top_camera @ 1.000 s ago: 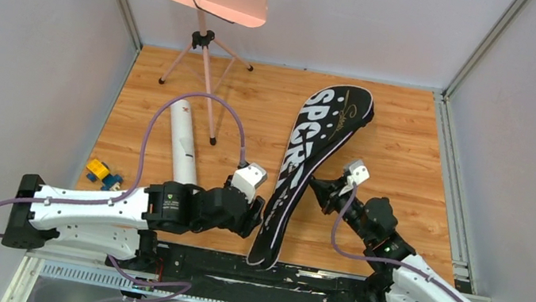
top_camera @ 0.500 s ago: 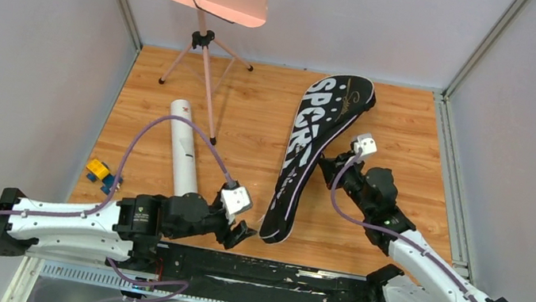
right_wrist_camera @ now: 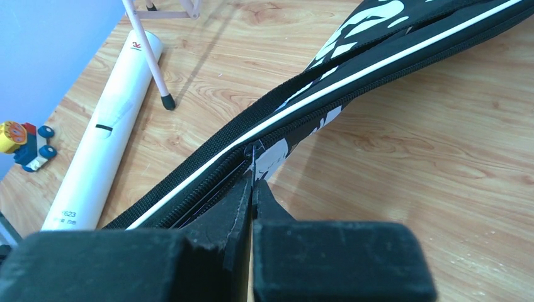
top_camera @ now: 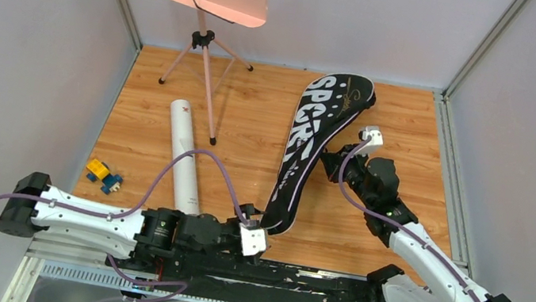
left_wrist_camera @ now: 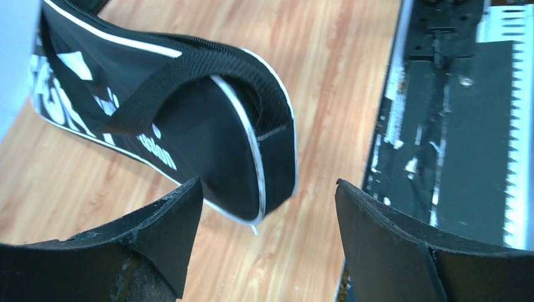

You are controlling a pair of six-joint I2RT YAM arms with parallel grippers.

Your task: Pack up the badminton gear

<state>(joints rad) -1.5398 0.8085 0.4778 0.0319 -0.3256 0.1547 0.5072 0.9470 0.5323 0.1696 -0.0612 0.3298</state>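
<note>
Black bag (top_camera: 312, 146): long, racket-shaped, white SPORT lettering and white piping, a black webbing strap along its side.
Where it is: held slanted over the bench (top_camera: 404, 131), wide end at the far edge right of the middle, narrow end almost at the near edge.
Bag's zip: parted a little along the side in the right wrist view; it's dark inside, contents can't be made out.
Right gripper (right_wrist_camera: 252, 182): fingers pressed together, pinching the bag right at the zip line, midway along its right side.
Left gripper (left_wrist_camera: 267, 207): fingers spread wide, nothing between them, low at the near edge with the bag's narrow end just ahead.
White tube (top_camera: 184, 156): flat on the bench left of the bag, apart from it; contents not visible.
</note>
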